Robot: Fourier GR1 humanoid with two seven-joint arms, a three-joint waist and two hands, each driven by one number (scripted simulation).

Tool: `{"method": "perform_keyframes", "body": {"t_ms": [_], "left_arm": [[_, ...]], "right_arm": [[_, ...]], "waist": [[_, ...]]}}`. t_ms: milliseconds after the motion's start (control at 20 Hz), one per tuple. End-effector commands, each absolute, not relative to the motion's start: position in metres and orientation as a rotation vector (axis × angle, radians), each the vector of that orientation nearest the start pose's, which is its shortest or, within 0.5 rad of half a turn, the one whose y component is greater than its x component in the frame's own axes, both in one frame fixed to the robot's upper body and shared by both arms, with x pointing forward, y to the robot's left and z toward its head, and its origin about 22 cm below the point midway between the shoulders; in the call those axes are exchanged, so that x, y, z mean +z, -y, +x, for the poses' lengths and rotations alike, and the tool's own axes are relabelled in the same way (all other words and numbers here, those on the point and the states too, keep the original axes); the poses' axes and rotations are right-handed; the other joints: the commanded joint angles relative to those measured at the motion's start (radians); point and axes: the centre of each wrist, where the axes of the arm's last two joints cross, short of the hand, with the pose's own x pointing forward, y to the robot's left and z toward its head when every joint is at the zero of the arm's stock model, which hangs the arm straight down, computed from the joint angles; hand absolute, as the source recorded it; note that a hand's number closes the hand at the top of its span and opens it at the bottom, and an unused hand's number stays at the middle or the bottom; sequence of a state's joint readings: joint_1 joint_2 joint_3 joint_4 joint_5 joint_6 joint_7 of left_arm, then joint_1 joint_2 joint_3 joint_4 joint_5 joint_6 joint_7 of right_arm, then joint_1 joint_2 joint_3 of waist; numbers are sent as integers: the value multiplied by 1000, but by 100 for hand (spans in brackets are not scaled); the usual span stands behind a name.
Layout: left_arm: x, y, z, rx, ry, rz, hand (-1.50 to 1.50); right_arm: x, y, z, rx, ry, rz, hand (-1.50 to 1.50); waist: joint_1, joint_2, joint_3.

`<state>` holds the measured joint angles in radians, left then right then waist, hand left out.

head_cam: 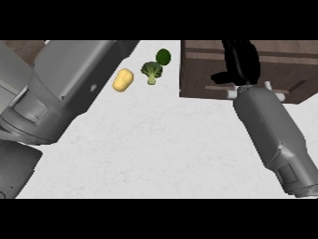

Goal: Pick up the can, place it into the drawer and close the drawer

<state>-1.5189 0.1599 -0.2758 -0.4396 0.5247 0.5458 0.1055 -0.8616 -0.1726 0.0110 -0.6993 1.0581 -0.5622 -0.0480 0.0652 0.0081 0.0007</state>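
Drawer (258, 56) work looks to be the step in hand: the right hand (238, 60) lies on the wooden unit, fingers unreadable. Can not visible, perhaps already inside. Left hand out of sight. Next move likely calls for pushing the front shut

Light falls evenly and fairly brightly across the white counter (161, 140), with no glare and no clear source. The grey forearms carry only soft shading, and the black right hand (238, 63) reads as a featureless silhouette.
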Motion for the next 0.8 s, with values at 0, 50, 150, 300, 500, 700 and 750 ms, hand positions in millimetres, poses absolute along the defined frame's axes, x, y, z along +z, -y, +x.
{"method": "perform_keyframes", "body": {"t_ms": [0,50,150,300,500,700,750], "left_arm": [[261,-55,451,-13,1688,75,-150],[261,-50,448,3,1689,61,-150],[262,-78,454,-3,1700,72,-150],[270,-65,447,-7,1704,67,-150],[251,-89,448,-37,1707,60,-150],[257,-99,446,-10,1705,86,-150],[248,-103,444,-1,1684,58,-150]], "right_arm": [[74,176,438,833,1785,-1291,-150],[79,176,443,828,1778,-1308,-150],[108,191,455,811,1791,-1322,-150],[93,191,454,804,1794,-1346,-150],[132,171,468,790,1800,-1353,-150],[140,160,470,747,1853,-1300,-150],[135,163,469,730,1868,-1258,-150]], "waist": [[15,-4,0],[22,0,0],[38,1,0],[43,7,1],[64,10,-1],[54,9,0],[58,3,0]]}}
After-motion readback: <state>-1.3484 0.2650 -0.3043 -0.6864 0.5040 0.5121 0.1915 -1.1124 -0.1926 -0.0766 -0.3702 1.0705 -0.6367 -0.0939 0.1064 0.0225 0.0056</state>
